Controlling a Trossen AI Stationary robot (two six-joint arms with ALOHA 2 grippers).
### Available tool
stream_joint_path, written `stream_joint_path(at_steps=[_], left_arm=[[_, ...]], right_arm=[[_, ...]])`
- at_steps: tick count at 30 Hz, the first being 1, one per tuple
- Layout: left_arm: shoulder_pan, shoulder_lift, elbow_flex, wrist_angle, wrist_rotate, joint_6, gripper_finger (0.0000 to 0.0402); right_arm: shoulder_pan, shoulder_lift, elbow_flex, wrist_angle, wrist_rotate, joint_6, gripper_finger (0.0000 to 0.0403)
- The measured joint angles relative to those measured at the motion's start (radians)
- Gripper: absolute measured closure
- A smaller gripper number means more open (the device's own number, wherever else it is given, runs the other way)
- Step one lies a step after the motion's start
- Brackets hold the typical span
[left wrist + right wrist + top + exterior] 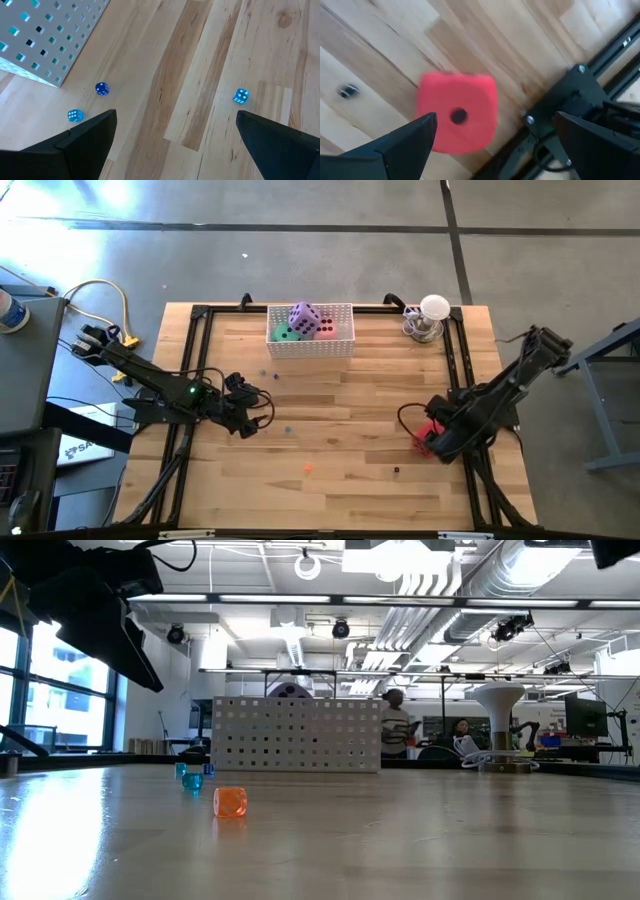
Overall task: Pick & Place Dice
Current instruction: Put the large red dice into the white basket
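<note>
Two dark fingers (395,145) of the right gripper (495,135) stand spread wide above the red die (456,111), which lies on the table (350,410) near its right edge, just beside the black frame rail (600,55); one dark pip faces up, and the fingers hold nothing. A tiny dark speck (348,90) lies on the wood near the red die. The left gripper (175,135) hangs over the left part of the table with its fingers (80,145) just as wide and empty, three small blue dice (102,88) on the boards beyond them. The purple die (305,317), the green die (287,332) and the pink die (325,328) sit together in the white perforated basket (310,346) at the table's far edge. A small orange die (230,802) lies on the near boards.
</note>
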Motion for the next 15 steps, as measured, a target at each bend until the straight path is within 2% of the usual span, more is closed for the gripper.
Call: stream_joint_path(at_steps=[7, 15], left_arm=[[0.000, 0.000, 0.000, 0.001, 0.000, 0.000, 0.0002], [0.000, 0.000, 0.000, 0.001, 0.000, 0.000, 0.0002]], right_arm=[[0.000, -0.021, -0.066, 0.079, 0.024, -0.045, 0.0009], [0.000, -0.021, -0.116, 0.236, -0.005, -0.125, 0.0009]])
